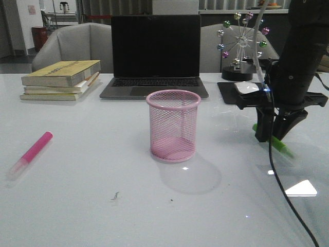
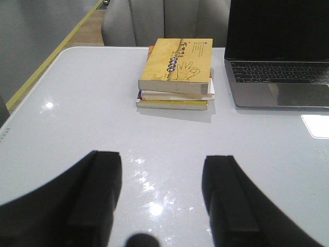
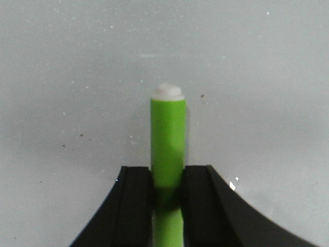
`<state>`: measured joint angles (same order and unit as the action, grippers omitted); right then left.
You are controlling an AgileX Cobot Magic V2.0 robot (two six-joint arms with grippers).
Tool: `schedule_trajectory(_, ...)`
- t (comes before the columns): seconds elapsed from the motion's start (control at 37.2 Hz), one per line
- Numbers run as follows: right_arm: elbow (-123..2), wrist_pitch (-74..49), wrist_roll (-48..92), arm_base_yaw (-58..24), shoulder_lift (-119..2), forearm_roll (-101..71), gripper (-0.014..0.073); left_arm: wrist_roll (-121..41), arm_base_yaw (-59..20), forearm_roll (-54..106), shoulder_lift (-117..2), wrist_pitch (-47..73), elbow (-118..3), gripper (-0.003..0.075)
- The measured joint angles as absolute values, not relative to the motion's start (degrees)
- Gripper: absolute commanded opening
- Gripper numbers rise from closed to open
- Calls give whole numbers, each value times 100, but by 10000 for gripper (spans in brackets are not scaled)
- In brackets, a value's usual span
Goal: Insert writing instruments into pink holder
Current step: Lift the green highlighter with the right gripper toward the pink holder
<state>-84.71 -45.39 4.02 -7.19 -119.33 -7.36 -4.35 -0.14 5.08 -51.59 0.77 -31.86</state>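
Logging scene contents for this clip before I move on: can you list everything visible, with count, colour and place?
Pink holder: one, pink mesh, table centre, upright.
Green highlighter: one, between the right gripper's fingers, front right.
Pink highlighter: one, lying front left.
Books: stack, yellow cover on top, back left.
Laptop: one, dark, open, behind holder.
Ferris-wheel ornament: one, coloured balls, back right.
Table: one, white.
Left gripper: black, open, over bare table.
Right gripper: black, closed on the highlighter.

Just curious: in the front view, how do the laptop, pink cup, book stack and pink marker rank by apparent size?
1. Laptop
2. Book stack and pink mesh cup: similar, cup nearer, unsure
3. Pink marker
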Motion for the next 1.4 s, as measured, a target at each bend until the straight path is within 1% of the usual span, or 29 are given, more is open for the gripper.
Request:
schedule_trajectory(0.19, -8494, -4539, 402, -724, -11878, -745, 64, -435, -14, 529, -5159, 77, -3186, 425)
schedule_trajectory(0.32, -8484, -4428, 402, -809, -11545, -745, 64, -433, -14, 529, -5159, 90, -3186, 425)
schedule_trajectory(0.48, -8484, -3876, 402, -1019, -10786, -748, 64, -433, -14, 529, -5159, 108, -3186, 425)
schedule_trajectory(0.75, -8311, -2819, 402, -1468, -9906, -758, 64, -423, -14, 529, -5159, 115, -3186, 425)
schedule_trajectory(0.89, -7683, -1896, 402, -1780, -9440, -778, 64, -423, -14, 529, -5159, 163, -3186, 425)
schedule_trajectory(1.08, -6403, 98, 402, -2340, -8888, -797, 57, -423, -14, 529, -5159, 333, -3186, 425)
schedule_trajectory(1.29, -5230, 2526, 402, -2937, -9097, -558, 57, -423, -14, 529, -5159, 382, -3186, 425)
schedule_trajectory(1.4, -5014, 3268, 402, -3040, -9421, -427, 57, -423, -14, 529, -5159, 395, -3186, 425)
